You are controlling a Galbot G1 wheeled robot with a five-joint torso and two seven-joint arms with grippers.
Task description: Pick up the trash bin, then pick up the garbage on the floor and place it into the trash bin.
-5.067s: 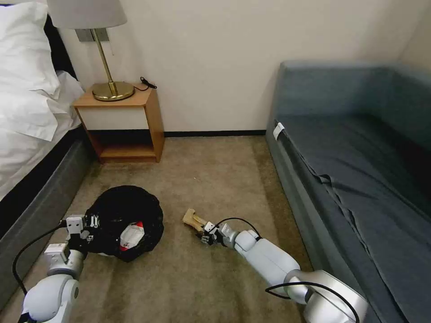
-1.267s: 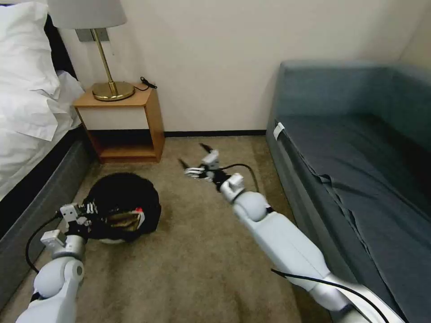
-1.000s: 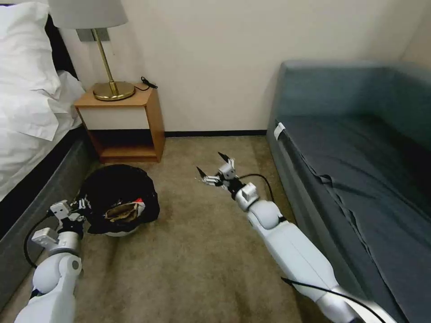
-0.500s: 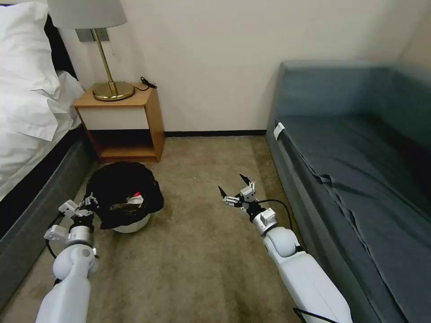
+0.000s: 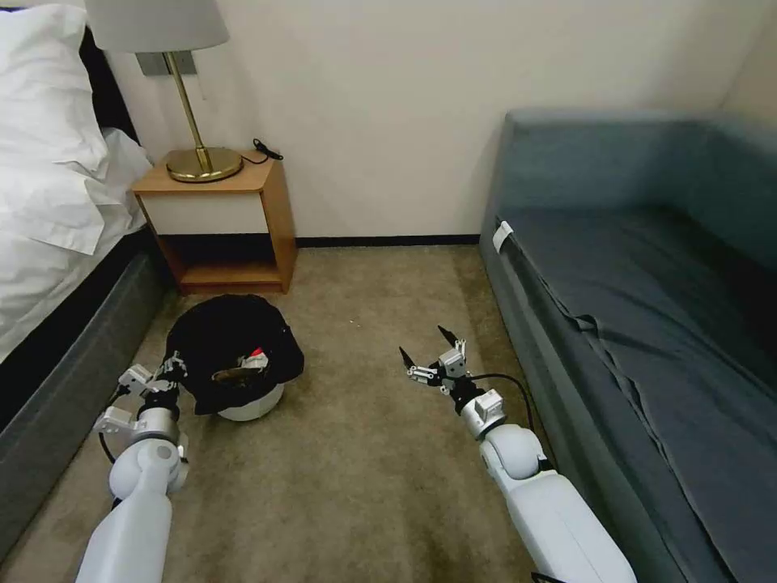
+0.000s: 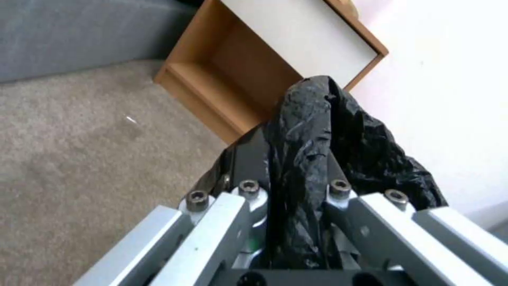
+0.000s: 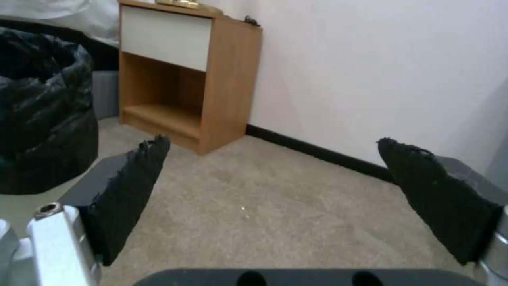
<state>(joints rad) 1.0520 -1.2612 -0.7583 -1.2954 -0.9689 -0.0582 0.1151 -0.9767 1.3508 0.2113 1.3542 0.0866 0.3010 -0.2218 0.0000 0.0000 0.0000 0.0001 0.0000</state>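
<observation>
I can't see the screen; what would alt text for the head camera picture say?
The left gripper is clamped on the black bag at the rim of the trash bin, which stands on the carpet with litter inside. The right gripper hangs open and empty above bare carpet beside a blue sofa. A nightstand stands behind the bin.

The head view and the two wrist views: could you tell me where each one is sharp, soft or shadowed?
Head view: evenly lit and sharp, with only a soft shadow under the trash bin on the carpet. Left wrist view: the left gripper and the black bag it pinches are crisp; the nightstand behind is softer. Right wrist view: the open right gripper has blurred close pads; the wall looks washed out.
</observation>
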